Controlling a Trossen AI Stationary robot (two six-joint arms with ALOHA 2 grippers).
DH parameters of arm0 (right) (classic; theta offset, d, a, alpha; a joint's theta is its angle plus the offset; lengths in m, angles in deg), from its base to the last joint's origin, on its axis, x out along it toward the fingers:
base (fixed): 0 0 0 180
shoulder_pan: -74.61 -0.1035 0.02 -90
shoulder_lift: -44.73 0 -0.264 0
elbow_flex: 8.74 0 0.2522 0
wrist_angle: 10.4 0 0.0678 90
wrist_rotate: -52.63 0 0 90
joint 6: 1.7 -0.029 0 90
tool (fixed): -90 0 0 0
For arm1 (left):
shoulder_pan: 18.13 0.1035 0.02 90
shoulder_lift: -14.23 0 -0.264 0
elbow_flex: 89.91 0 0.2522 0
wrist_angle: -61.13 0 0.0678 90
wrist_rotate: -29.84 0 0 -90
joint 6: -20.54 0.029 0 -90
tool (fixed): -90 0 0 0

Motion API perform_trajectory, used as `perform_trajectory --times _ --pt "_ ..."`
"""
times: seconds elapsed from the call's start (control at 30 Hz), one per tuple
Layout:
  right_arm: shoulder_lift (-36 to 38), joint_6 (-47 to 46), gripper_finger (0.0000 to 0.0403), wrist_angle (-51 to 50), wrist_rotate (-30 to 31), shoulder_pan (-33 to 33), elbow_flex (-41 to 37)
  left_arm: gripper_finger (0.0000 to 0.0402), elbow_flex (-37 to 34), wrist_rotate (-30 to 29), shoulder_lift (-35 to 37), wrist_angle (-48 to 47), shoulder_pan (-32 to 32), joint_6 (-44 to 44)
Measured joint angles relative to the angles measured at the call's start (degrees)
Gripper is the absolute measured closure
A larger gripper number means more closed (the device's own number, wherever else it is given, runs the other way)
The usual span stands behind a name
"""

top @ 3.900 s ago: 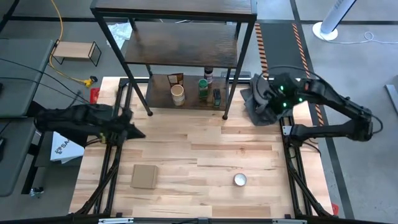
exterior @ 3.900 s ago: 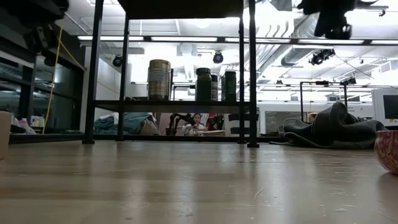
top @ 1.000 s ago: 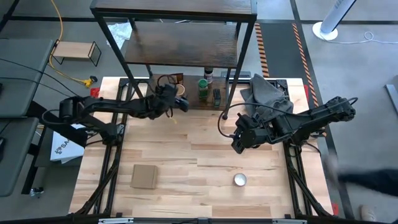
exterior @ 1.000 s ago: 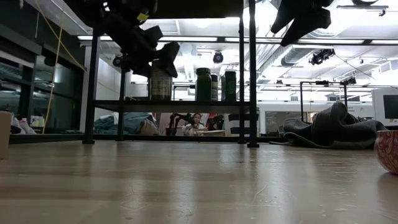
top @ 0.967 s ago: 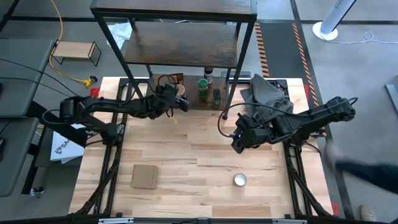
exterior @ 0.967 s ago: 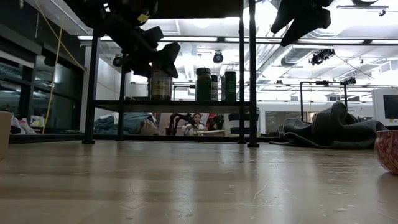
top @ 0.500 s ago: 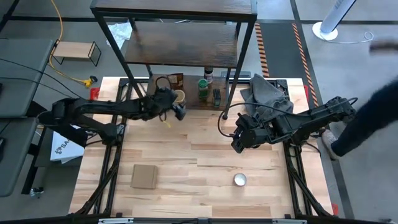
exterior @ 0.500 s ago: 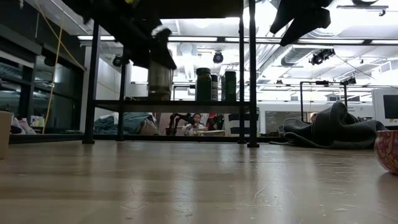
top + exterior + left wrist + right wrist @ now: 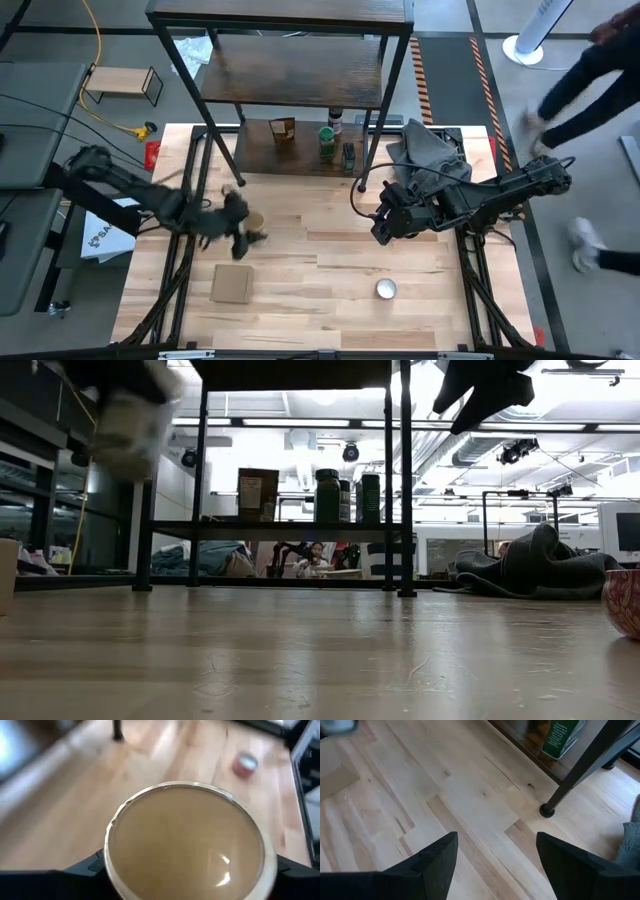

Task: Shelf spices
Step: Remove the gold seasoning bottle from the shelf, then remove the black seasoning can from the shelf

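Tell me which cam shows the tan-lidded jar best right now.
Left wrist view: the tan-lidded jar fills the picture, lid toward the camera, clamped between the left end effector's fingers. High view shows it only as a small blurred tan spot over the table. Low view catches it blurred, top left. Right wrist view shows only part of it, blurred, top left.

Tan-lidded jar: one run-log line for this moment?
left tool: shut on tan-lidded jar, above table, off shelf | right tool: open, empty, over table near shelf leg | green-lidded jar: on shelf
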Motion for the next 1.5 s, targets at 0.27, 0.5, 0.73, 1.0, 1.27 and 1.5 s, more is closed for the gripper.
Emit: perform_trajectory --times 0.27,0.5,0.73,1.0,1.27,1.5 --pt "0.0 0.0 0.0136 1.5 0.0 0.0 0.0 0.0136 -9.8 -18.2 -4.2 0.2 -11.5 -13.4" --pt "0.0 -0.7 0.0136 3.5 0.1 0.0 0.0 0.0057 -12.9 -16.3 -7.9 0.9 -10.1 -17.0" --pt "0.0 -2.1 0.0136 3.8 0.2 0.0 0.0 0.0016 -12.4 -13.7 -7.8 0.6 -9.5 -17.2" --pt "0.0 4.6 0.0136 11.1 1.6 1.4 0.0 0.0013 -5.3 -19.1 -0.6 -3.2 -9.5 -8.5" --pt "-5.0 4.0 0.014 20.8 -0.2 5.7 0.1 0.0012 -0.5 -26.9 3.8 -5.3 -8.6 1.7" --pt "-11.3 -0.8 0.0231 18.8 15.2 6.2 4.6 0.0012 3.6 -28.9 5.3 -5.2 -6.6 5.9"
